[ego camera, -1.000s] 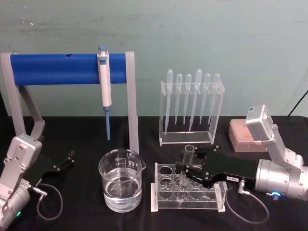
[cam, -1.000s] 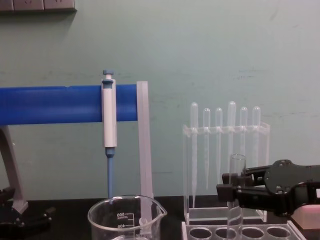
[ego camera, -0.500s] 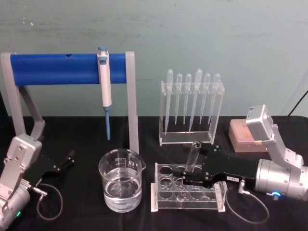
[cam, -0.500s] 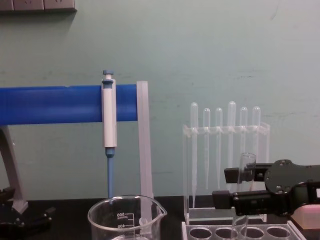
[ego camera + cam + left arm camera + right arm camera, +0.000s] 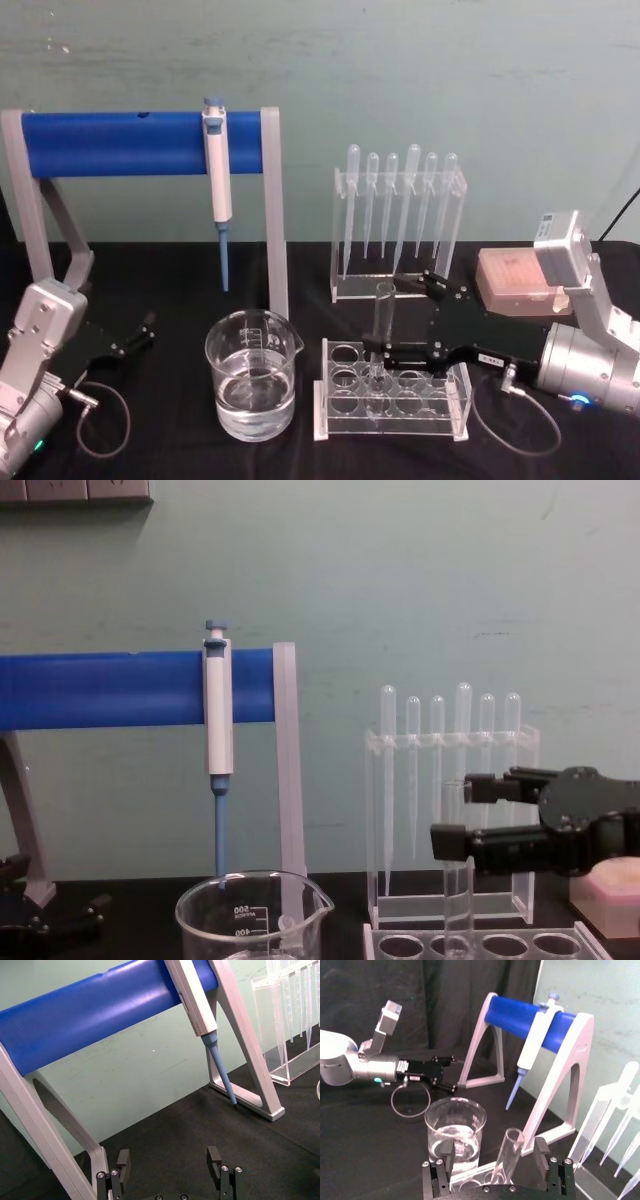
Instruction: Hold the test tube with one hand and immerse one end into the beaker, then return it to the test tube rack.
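Over the clear plastic rack (image 5: 390, 400), the right gripper (image 5: 402, 319) has its two fingers spread to either side of the test tube (image 5: 381, 325) without closing on it. The tube stands nearly upright in one of the rack's round holes, its open rim up. In the right wrist view the glass (image 5: 506, 1158) sits between the finger pads (image 5: 540, 1149) with a gap on each side, though whether one pad just brushes it is hard to say from these angles.

The beaker (image 5: 252, 382), partly filled with clear liquid, stands on the black table (image 5: 170, 455) just to the left of the rack. The left gripper (image 5: 133, 337) rests low at the table's left side, fingers apart, holding nothing.

By the look of it, this is the moment after the tube has been set back. If the dip is not yet done, the next move calls for closing squarely on the tube, lifting it straight up until its round bottom clears the hole, then carrying it left over the beaker's rim and lowering one end into the liquid.
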